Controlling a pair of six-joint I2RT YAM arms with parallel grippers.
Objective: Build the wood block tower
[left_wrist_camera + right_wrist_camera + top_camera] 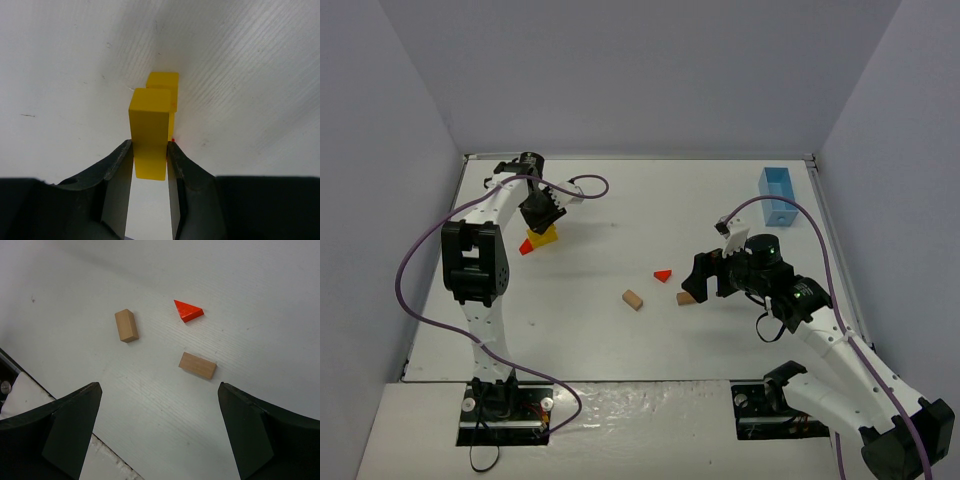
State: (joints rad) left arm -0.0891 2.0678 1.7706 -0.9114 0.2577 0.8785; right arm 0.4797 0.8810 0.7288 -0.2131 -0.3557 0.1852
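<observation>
My left gripper [541,214] is at the far left of the table, shut on a yellow block [149,131] that stands on end between its fingers. A second yellow block [164,84] lies just beyond it, and whether the two touch I cannot tell. A red wedge [526,246] lies beside the yellow pieces [547,237]. My right gripper [704,281] hangs wide open and empty over the table's middle right. Ahead of it lie two tan blocks [126,325] [198,365] and another red wedge [188,310], all loose and apart.
A light-blue box [779,196] stands at the far right near the back wall. A purple cable [582,184] loops from the left arm over the table's back left. The white table's front edge [107,452] runs under the right gripper.
</observation>
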